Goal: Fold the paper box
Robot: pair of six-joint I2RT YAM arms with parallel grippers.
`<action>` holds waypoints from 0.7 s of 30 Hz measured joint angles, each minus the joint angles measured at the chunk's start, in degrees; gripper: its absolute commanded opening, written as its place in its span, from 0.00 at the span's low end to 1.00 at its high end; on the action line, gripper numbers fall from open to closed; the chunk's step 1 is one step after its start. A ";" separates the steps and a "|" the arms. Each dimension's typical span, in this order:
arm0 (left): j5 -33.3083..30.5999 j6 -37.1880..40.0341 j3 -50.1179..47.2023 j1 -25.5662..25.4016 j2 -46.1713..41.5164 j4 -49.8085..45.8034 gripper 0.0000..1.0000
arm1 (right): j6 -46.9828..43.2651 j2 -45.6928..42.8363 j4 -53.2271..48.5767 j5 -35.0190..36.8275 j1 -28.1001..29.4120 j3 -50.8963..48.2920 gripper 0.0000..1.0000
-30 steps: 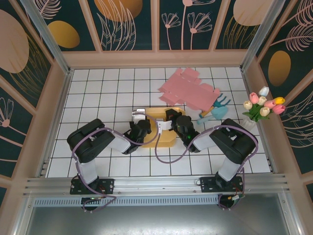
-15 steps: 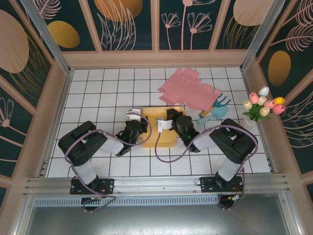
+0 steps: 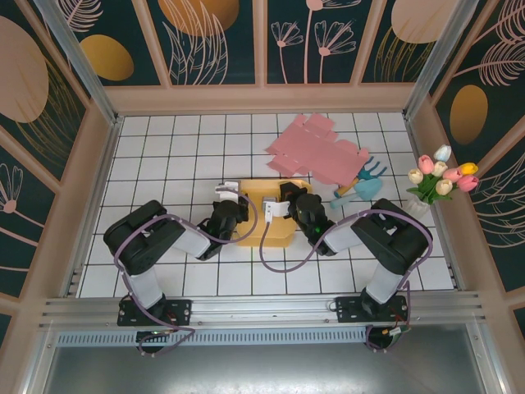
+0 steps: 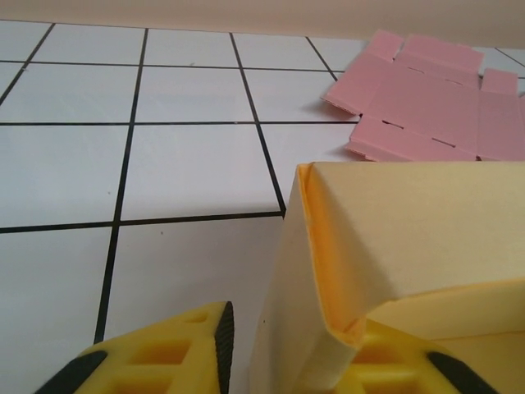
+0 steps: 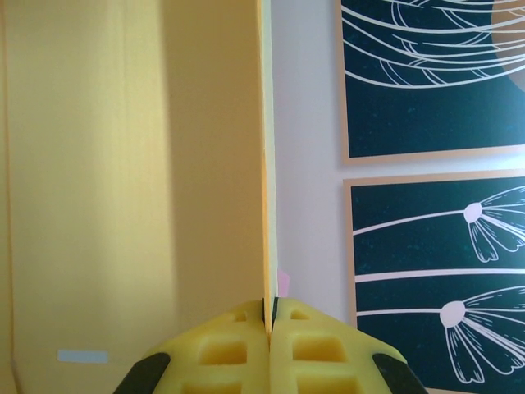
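The yellow paper box sits in the middle of the top view, on the white tabletop between the 2 arms. It is part-folded, with its walls raised and its top open. The left gripper is at its left side and the right gripper is nearer its centre.

The left wrist view brings 1 corner of the box close up in the lower right of the frame. It shows a creased upright edge, a panel leaning inward behind it, and the brighter yellow of the paper's inner face. The jaws stand apart astride that wall, and the left pad is clear of the paper with a strip of tabletop showing between. From above, the arm covers all this.

In the right wrist view a tall panel stands in the left half of the frame, its edge running straight down the middle. At the bottom centre the jaws are closed tight on that thin edge.

A pink cut-out sheet lies flat at the upper right of the tabletop, close beside the box. Blue plastic toys lie just below and right of it, and a bunch of tulips stands at the right edge. The tabletop carries a black grid. Wood-framed dark wall panels, painted with pale leaves and gold ovals, fence it in.
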 measured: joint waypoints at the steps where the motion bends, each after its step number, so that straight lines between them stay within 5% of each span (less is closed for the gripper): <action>1: -0.50 0.02 0.39 -0.22 0.26 -0.20 0.18 | 0.07 0.00 0.00 0.00 0.02 0.00 0.00; 4: -2.12 0.13 0.96 -0.90 0.85 -0.66 0.09 | 0.24 0.00 0.00 -0.13 0.09 0.02 0.00; 14: -3.82 0.37 1.33 -1.44 1.57 -0.81 0.01 | 0.24 0.00 -0.07 -0.24 0.28 0.07 0.00; 18: -3.87 0.37 1.33 -1.46 1.57 -0.83 0.03 | 0.26 0.00 -0.07 -0.24 0.28 0.07 0.00; 21: -3.52 0.57 1.33 -1.46 1.46 -1.01 0.16 | 0.31 0.00 -0.20 -0.24 0.28 0.07 0.00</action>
